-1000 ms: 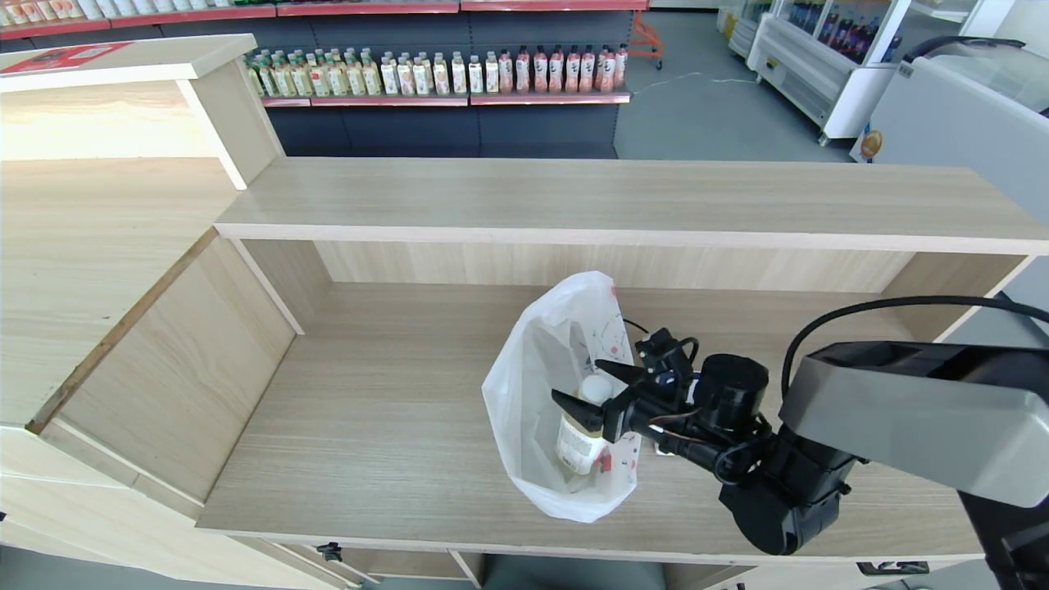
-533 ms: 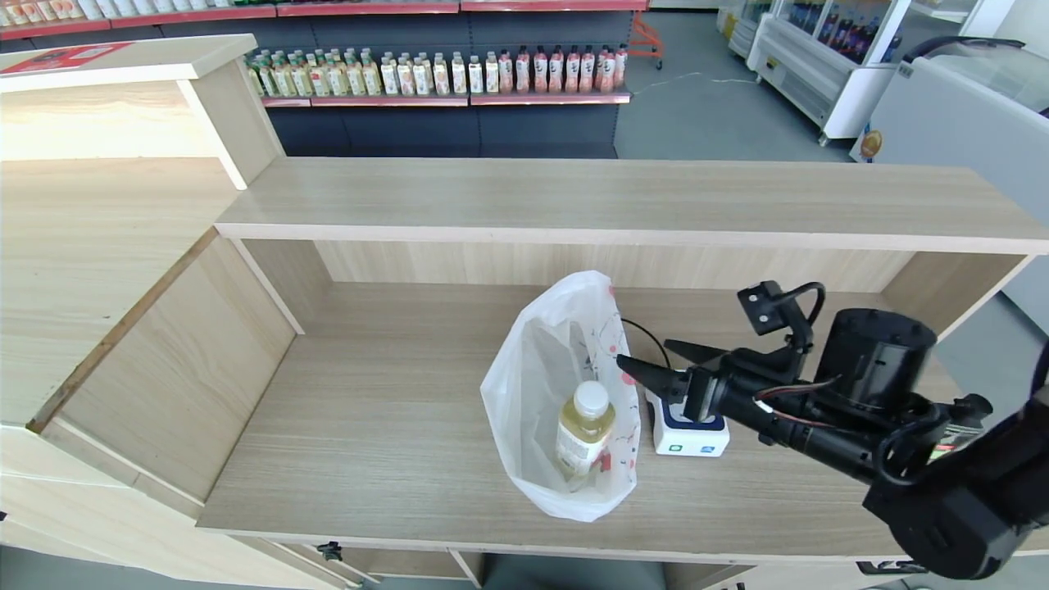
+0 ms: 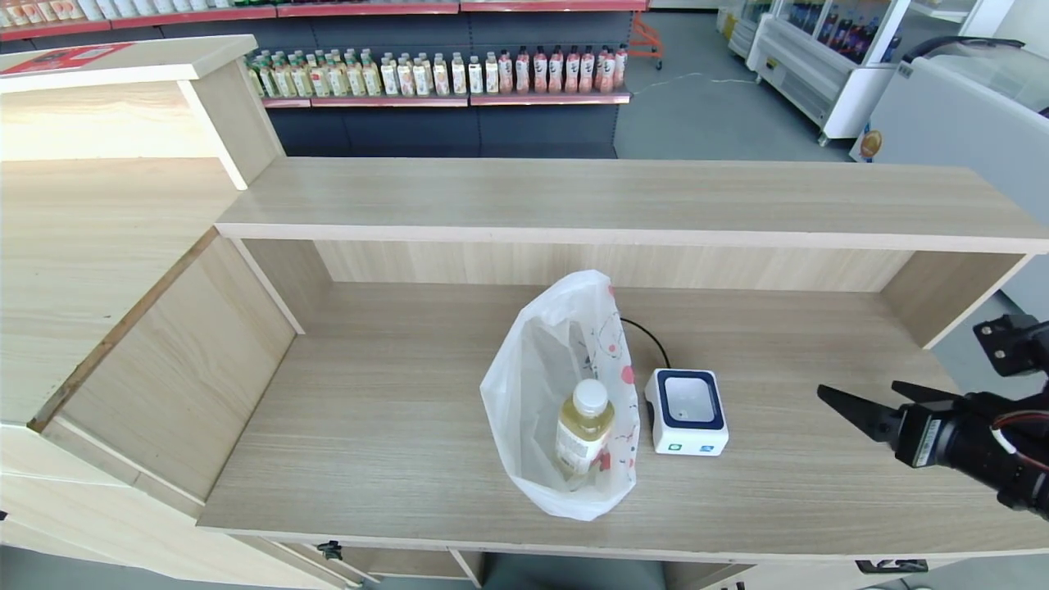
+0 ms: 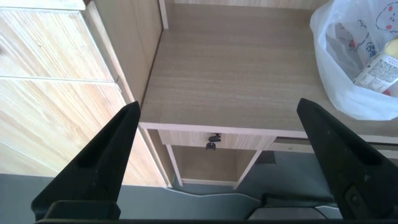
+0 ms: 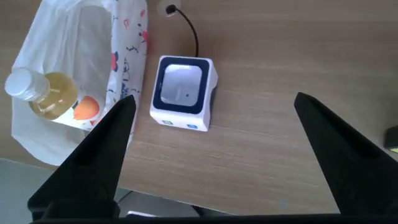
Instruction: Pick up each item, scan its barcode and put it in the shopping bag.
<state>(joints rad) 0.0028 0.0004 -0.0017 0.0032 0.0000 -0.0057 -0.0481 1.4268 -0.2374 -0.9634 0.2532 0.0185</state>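
Though label [image 3: 577, 447] illegible, bottle [image 3: 586, 419] in bag [image 3: 524, 385]

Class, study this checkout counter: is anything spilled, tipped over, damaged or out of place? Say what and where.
Nothing stands out. The capped bottle sits inside the shopping bag, the scanner rests flat on the counter beside the bag, and no liquid shows on the wood.
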